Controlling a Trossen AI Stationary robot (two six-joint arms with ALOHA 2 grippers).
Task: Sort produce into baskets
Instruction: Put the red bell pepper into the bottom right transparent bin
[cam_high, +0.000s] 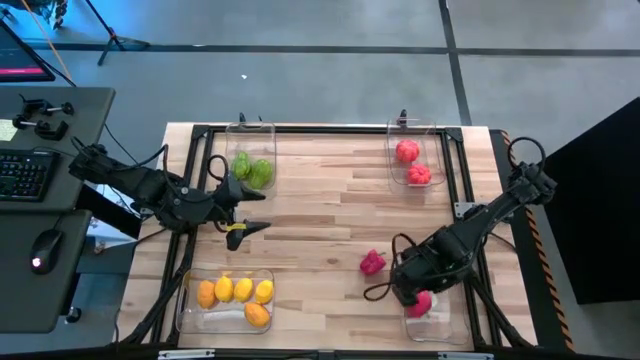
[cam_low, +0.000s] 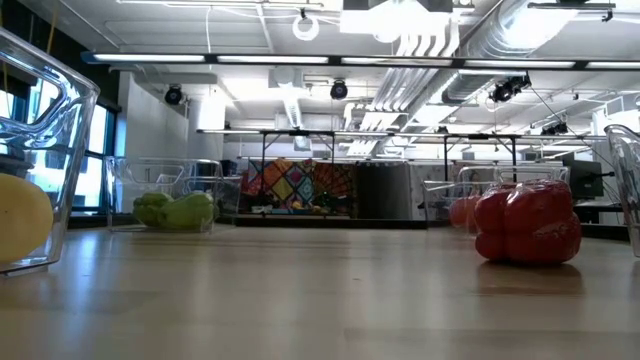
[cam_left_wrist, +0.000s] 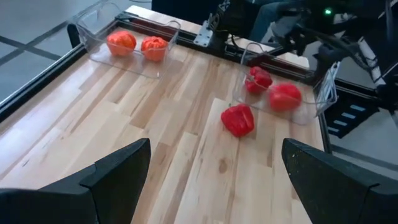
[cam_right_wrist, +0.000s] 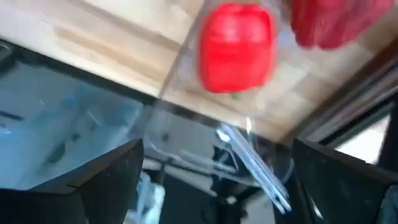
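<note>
From above, the wooden table (cam_high: 330, 215) carried four clear baskets, one near each corner. Taking the loose magenta piece (cam_high: 372, 263) on the bare wood as the landmark, the basket of green produce (cam_high: 252, 167) stood far off toward the left arm's far corner, the basket of red produce (cam_high: 412, 160) lay beyond it on the right arm's side, the basket of yellow and orange produce (cam_high: 232, 297) sat well to its left at the near edge, and the fourth basket (cam_high: 432, 312) sat just past it at the near right corner. The right gripper (cam_high: 412, 292) hung over that fourth basket, close to the magenta piece, with another pink piece (cam_high: 420, 303) under it. The left gripper (cam_high: 248, 212) was well apart from the landmark, with its fingers spread and empty.

At table height, the magenta piece (cam_low: 527, 224) rested on the wood, with green produce (cam_low: 175, 211) in a basket far behind and to one side.

In the left wrist view, the two dark fingers (cam_left_wrist: 118, 171) stood wide apart holding nothing; the magenta piece (cam_left_wrist: 238, 119) lay just beside the fourth basket (cam_left_wrist: 314, 102).

In the right wrist view, the fingers (cam_right_wrist: 102, 177) were spread wide with nothing between them, above a red-pink piece (cam_right_wrist: 236, 46) inside the clear basket (cam_right_wrist: 186, 87).
</note>
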